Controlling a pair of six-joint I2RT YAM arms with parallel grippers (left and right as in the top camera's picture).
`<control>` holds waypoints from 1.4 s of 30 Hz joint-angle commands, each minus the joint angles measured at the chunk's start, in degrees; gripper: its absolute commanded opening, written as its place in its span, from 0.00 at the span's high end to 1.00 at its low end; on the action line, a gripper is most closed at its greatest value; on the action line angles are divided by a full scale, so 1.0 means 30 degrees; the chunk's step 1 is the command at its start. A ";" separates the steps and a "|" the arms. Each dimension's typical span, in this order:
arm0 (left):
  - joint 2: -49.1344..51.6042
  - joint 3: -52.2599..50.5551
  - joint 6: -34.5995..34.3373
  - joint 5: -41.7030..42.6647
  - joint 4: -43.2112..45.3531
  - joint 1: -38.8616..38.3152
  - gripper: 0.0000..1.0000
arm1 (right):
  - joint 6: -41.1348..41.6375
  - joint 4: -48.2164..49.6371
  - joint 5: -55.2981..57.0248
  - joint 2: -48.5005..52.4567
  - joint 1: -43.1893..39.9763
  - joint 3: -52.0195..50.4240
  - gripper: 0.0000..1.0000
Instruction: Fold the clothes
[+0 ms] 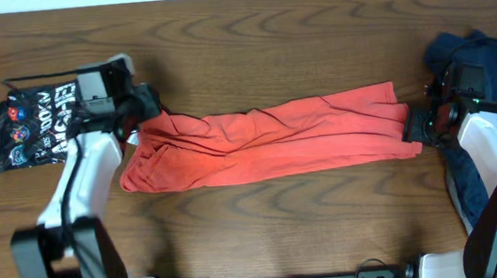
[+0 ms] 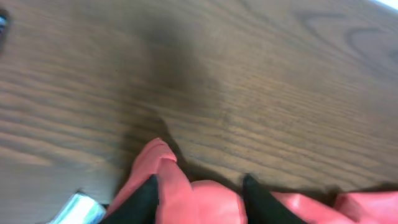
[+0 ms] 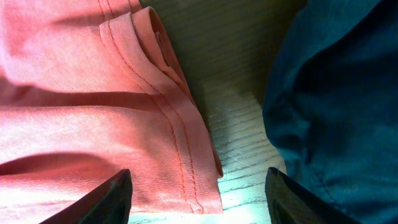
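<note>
The orange-red T-shirt [image 1: 266, 142] lies across the middle of the table as a long, wrinkled strip, with its plain side up and no print showing. My left gripper [image 1: 146, 111] is at the strip's far left end, and its black fingers [image 2: 199, 205] are partly open at a bunched fold of the shirt [image 2: 205, 200]. My right gripper [image 1: 416, 126] is at the strip's right end. Its fingers [image 3: 199, 193] are spread wide over the stitched hem corner of the shirt [image 3: 93, 124] and hold nothing.
A glossy black printed snack bag [image 1: 29, 121] lies at the far left beside my left arm. A dark blue garment [image 1: 482, 58] is heaped at the right edge, close to my right gripper [image 3: 336, 93]. Bare wood table [image 1: 259, 49] lies behind and in front of the shirt.
</note>
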 commanded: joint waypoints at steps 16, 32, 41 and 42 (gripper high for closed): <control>0.3606 0.0189 0.0284 -0.1552 0.0940 0.0058 0.52 | -0.0160 -0.0095 -0.0087 0.0124 -0.0109 -0.0117 0.33; 0.3373 0.0189 -0.1428 -0.4189 -0.2069 0.1778 0.94 | -0.0160 -0.0080 -0.0080 0.0124 -0.0109 -0.0117 0.33; 0.3388 0.0189 -0.4102 -0.3315 -0.2863 0.3155 0.66 | -0.0160 0.0015 -0.0080 0.0124 -0.0109 -0.0117 0.32; 0.3359 0.0197 -0.3905 -0.3315 -0.2871 0.3155 0.58 | -0.0160 0.0007 -0.0080 0.0124 -0.0109 -0.0117 0.32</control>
